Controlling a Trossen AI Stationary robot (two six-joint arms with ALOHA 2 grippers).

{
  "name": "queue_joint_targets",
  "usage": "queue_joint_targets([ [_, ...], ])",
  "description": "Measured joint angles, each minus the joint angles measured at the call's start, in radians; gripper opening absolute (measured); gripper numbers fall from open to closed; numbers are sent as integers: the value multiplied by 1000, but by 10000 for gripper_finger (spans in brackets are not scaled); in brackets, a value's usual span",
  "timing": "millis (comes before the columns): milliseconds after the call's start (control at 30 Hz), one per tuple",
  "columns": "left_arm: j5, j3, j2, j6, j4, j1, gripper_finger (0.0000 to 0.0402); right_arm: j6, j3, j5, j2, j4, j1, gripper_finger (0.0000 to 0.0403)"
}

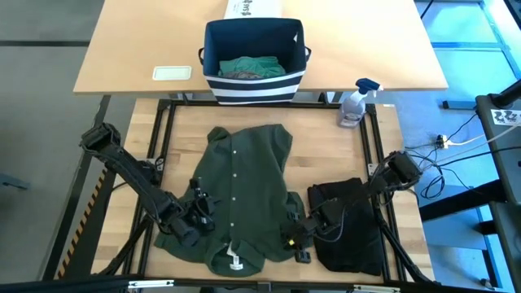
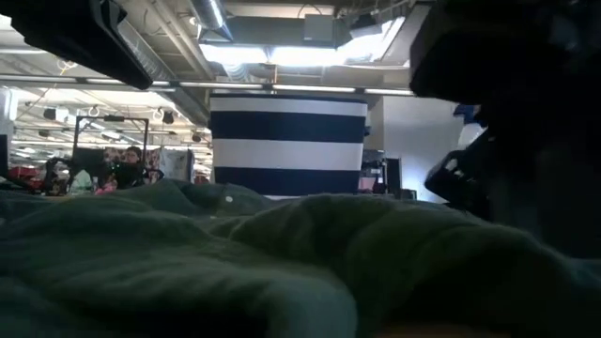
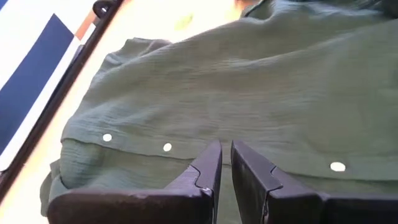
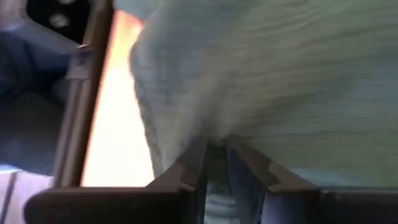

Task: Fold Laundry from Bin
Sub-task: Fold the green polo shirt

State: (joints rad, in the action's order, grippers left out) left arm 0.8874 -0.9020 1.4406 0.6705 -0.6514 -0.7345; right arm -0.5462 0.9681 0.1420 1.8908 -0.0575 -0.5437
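bright ceiling lights glare; low view dim, wrist views blurred close up.

A wooden table is seen mid-frame; a dark green shirt is spread at its centre, a black garment is laid lower right, and a spray bottle is stood upper right.

Bare table open between bin and green shirt; spray bottle blocks right corner.

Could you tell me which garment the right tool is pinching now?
The dark green buttoned shirt spread mid-table; the black garment lies untouched beside it, others sit in the bin.
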Motion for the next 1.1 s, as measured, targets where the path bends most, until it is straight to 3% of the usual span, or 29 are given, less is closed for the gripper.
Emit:
queue_joint_targets([
  [367, -3, 0, 0, -22, 13, 3, 32, 73, -1, 78, -37, -168, 12, 59],
  [467, 29, 0, 0, -29, -10, 13, 32, 148, -1, 20, -85, -178, 32, 59],
  [567, 12, 0, 0, -27, -66, 59, 30, 234, 0, -127, -135, -180, 69, 59],
  [667, -66, 0, 0, -13, -168, 144, 17, 285, 1, -239, -158, -185, 128, 59],
  [867, -89, 1, -55, -53, -344, 361, 2, 285, 9, -236, -148, -182, 285, 59],
  [1000, -111, 91, -211, -241, -199, 545, 1, 292, 8, -236, -144, -172, 357, 59],
  [1100, -314, 224, -361, -460, 74, 741, 1, 319, 8, -217, -139, -171, 386, 59],
])
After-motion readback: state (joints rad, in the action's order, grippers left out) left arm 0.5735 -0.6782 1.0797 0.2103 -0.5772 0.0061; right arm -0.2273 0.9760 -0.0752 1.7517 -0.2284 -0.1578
